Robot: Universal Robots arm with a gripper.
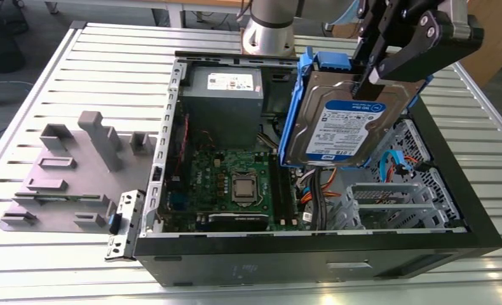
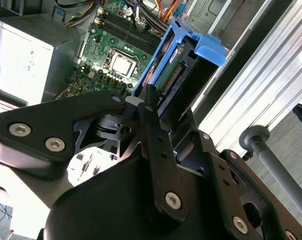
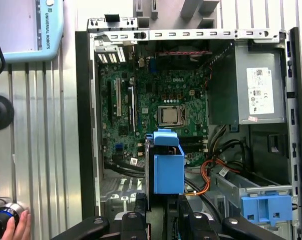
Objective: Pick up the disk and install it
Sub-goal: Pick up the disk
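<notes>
The disk [image 1: 344, 124] is a silver hard drive with a white-and-blue label in a blue plastic carrier. It hangs tilted on edge above the open computer case [image 1: 319, 254], over the side at the exterior view's right. My gripper [image 1: 374, 79] is shut on the disk's upper end. In the second wrist view the disk [image 2: 183, 70] juts out past my gripper [image 2: 142, 101], connector end showing. In the first wrist view the disk's blue carrier [image 3: 168, 170] shows end-on in front of my gripper [image 3: 163, 202], over the case's interior.
Inside the case lie a green circuit board [image 1: 234, 184], a grey power supply [image 1: 223, 89], coloured cables and a metal drive cage [image 1: 387, 203]. Another blue bracket [image 3: 263, 207] sits in the case. A grey fixture plate [image 1: 68, 171] lies beside the case. A hand [image 3: 18, 227] rests on the slatted table.
</notes>
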